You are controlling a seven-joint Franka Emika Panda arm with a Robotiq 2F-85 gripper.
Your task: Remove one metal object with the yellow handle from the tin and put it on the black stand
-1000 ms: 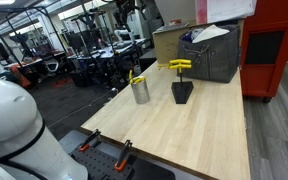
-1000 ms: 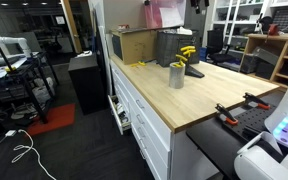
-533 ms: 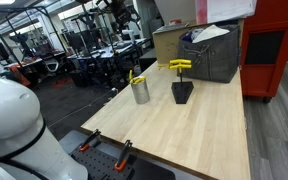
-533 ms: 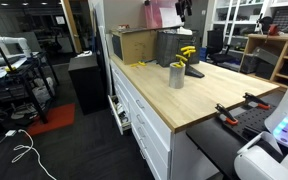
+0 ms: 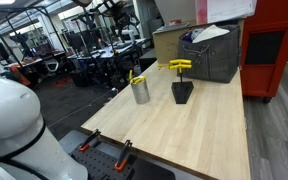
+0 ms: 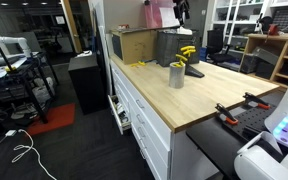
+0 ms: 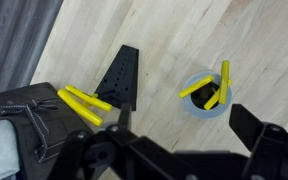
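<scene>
The shiny tin (image 5: 140, 92) stands on the wooden table (image 5: 184, 135) and holds yellow-handled metal objects (image 7: 216, 85). It also shows in an exterior view (image 6: 176, 75) and from above in the wrist view (image 7: 206, 100). The black stand (image 5: 182, 92) is beside it, also in an exterior view (image 6: 192, 70) and the wrist view (image 7: 122, 78). Two yellow-handled objects stand upright in the stand. My gripper (image 7: 183, 116) hangs high above both, open and empty.
A large grey bag (image 5: 209, 55) and a cardboard box (image 5: 174, 42) stand at the back of the table. A red cabinet (image 5: 274, 45) is beside the table. Orange-handled clamps (image 5: 124, 152) grip the near table edge.
The arm has shifted slightly at the top of the exterior views. The tin, the stand and the yellow-handled objects have not moved.
</scene>
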